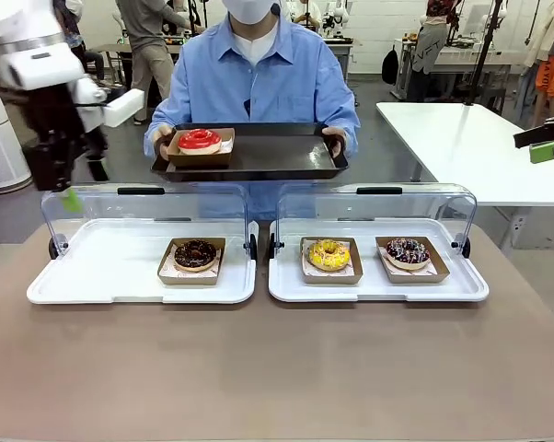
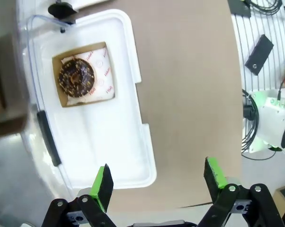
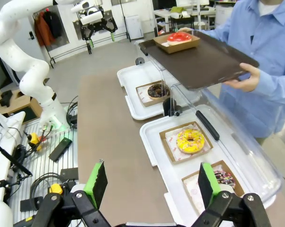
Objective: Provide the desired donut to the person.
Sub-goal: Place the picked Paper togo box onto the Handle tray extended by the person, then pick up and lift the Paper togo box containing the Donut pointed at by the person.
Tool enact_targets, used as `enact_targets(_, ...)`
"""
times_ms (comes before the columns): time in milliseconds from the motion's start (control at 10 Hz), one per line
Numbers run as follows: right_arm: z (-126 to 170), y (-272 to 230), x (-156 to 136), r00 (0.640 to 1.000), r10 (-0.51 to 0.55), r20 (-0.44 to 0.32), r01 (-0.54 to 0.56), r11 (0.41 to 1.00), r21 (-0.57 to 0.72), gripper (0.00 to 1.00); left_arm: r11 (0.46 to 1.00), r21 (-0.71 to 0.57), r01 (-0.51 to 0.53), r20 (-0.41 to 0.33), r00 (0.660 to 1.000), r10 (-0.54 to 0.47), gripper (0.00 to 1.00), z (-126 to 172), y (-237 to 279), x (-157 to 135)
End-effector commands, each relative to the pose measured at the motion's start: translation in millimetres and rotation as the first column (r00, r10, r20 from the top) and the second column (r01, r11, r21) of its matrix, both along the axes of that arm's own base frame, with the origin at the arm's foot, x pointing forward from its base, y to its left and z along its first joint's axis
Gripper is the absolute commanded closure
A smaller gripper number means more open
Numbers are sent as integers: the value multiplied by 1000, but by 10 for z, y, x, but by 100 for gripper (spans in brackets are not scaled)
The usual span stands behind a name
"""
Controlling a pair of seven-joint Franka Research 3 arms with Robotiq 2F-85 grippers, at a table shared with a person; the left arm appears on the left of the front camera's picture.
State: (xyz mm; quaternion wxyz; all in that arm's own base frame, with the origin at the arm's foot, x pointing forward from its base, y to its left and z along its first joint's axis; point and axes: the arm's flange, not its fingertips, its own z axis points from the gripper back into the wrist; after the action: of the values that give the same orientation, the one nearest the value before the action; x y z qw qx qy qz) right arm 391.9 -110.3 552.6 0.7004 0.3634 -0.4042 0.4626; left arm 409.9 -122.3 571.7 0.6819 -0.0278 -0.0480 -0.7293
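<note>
The person in a light blue shirt holds a black tray over the far side of the table. On its left end sits a red-iced donut in a cardboard dish, also seen as the red donut. My left gripper hangs open above the far left corner of the left display tray, with nothing between its fingers. At the far right my right gripper stays high above the table, and in the right wrist view this gripper is open and empty.
Two white display trays have their clear lids raised. The left tray holds a chocolate donut. The right tray holds a yellow donut and a dark sprinkled donut. Bare brown tabletop lies in front.
</note>
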Motion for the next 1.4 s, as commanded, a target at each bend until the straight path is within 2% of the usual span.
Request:
enact_targets(0, 3, 3, 8, 1000, 8, 2, -8, 1000, 4, 0, 1000, -12, -1, 34, 999, 1, 0, -46, 135, -32)
enact_targets(200, 3, 3, 8, 1000, 8, 2, -8, 1000, 4, 0, 1000, 29, 0, 34, 999, -1, 0, -57, 200, -67)
enact_targets(300, 3, 3, 8, 1000, 8, 2, -8, 1000, 4, 0, 1000, -7, -23, 9, 1000, 23, 0, -11, 192, -36)
enact_targets(1300, 3, 3, 8, 1000, 8, 2, -8, 1000, 4, 0, 1000, -7, -23, 9, 1000, 23, 0, -11, 192, -36)
